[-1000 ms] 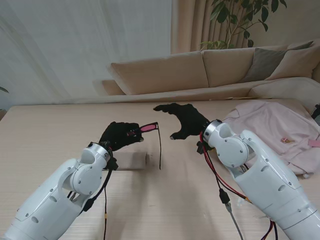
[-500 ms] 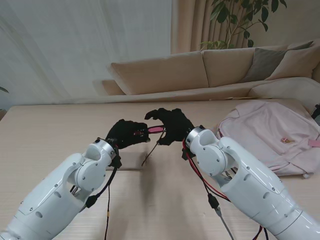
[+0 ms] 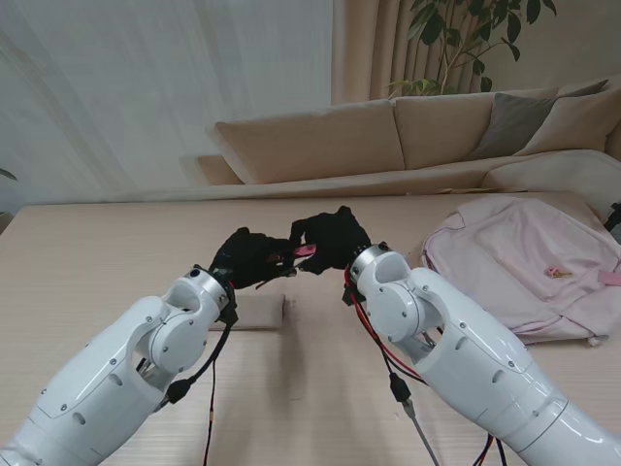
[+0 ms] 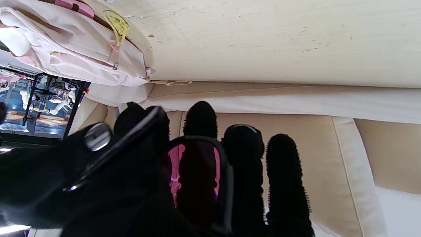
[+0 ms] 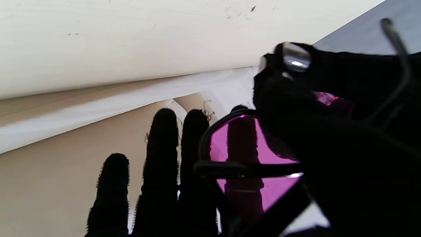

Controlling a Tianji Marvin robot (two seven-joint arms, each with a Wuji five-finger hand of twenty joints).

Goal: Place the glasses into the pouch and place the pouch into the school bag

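The glasses [image 3: 307, 250], black-framed with pink lenses, are held above the table between both hands. My left hand [image 3: 250, 258] is shut on them, its fingers [image 4: 243, 171] lying behind one lens [image 4: 175, 164]. My right hand [image 3: 332, 239] meets them from the right. Its fingers [image 5: 158, 184] lie straight against the other lens [image 5: 279, 187] and are not closed round it. The side arm sticks out below my left hand, slanting down to the left. A beige pouch [image 3: 254, 313] lies flat on the table under my left wrist. The pink school bag [image 3: 524, 257] lies at the right, also seen in the left wrist view [image 4: 75, 49].
A beige sofa [image 3: 388, 136] stands just beyond the table's far edge [image 3: 146, 204]. Red and black cables [image 3: 388, 349] hang from my right forearm over the table. A potted plant [image 3: 466, 39] rises behind the sofa.
My right hand moved left to the glasses and now touches them. The side arm, hanging down a second ago, swung up to a slant. My left hand rose slightly and shifted right.
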